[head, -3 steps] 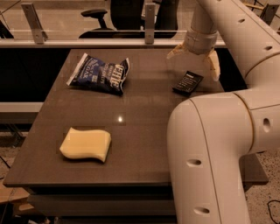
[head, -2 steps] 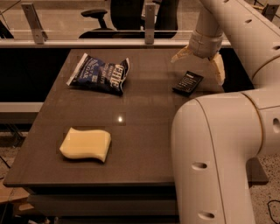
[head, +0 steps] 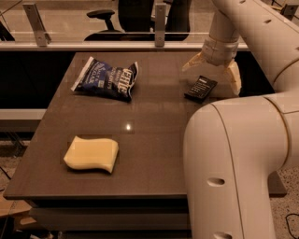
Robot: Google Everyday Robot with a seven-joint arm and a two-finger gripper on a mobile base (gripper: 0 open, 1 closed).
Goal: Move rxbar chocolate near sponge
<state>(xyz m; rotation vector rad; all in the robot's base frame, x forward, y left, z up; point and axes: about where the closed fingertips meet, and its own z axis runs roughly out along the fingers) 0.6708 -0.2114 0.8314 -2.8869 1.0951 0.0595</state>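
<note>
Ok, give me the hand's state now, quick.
Hand: open, holding nothing, poised just behind the rxbar at the far right of the table.

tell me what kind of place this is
Probably an office or lab: office chairs behind a railing, a work table, and a robot arm whose gripper is by the rxbar chocolate.

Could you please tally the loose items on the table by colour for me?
Dark blue: 1, the chip bag
Black: 1, the rxbar chocolate
Pale yellow: 1, the sponge
Total: 3 on the table. The gripper is open over the rxbar chocolate, at the table's far right.
</note>
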